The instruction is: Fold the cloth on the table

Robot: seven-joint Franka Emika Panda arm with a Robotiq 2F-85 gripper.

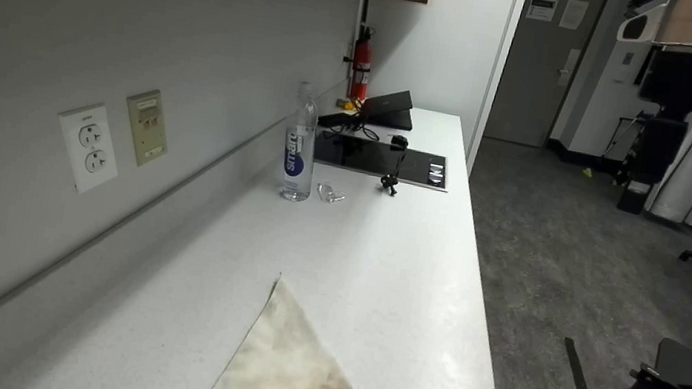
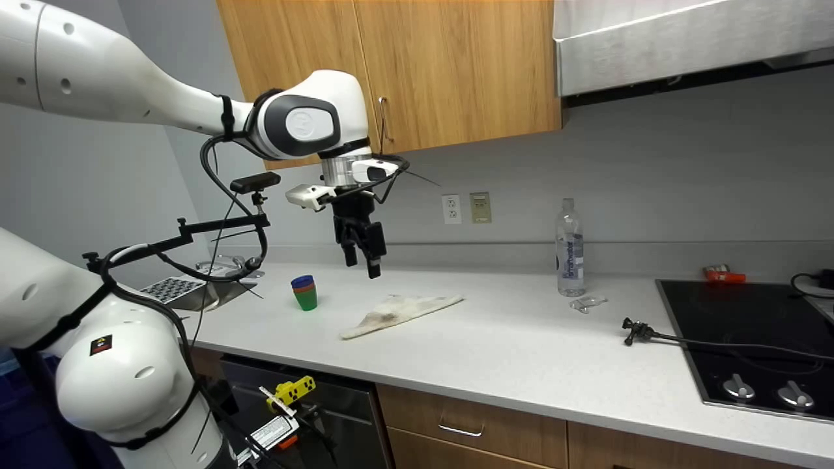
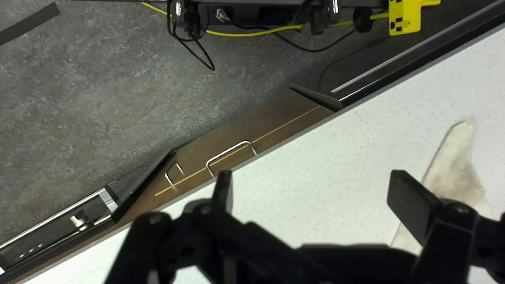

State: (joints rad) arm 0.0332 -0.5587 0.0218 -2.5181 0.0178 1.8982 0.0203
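The cloth lies on the table in a triangular shape, off-white with a brownish-grey smudge. The cloth shows in both exterior views, and part of it at the right of the wrist view. The table is a long white countertop, also in the wrist view. My gripper is raised above the table, apart from the cloth. It also hangs at the upper right of an exterior view. In the wrist view my gripper is open and empty; its right finger hides part of the cloth.
Stacked cups stand left of the cloth, near a sink. A water bottle, a small clear object, a black mini tripod and a cooktop are to the right. Cabinets hang above.
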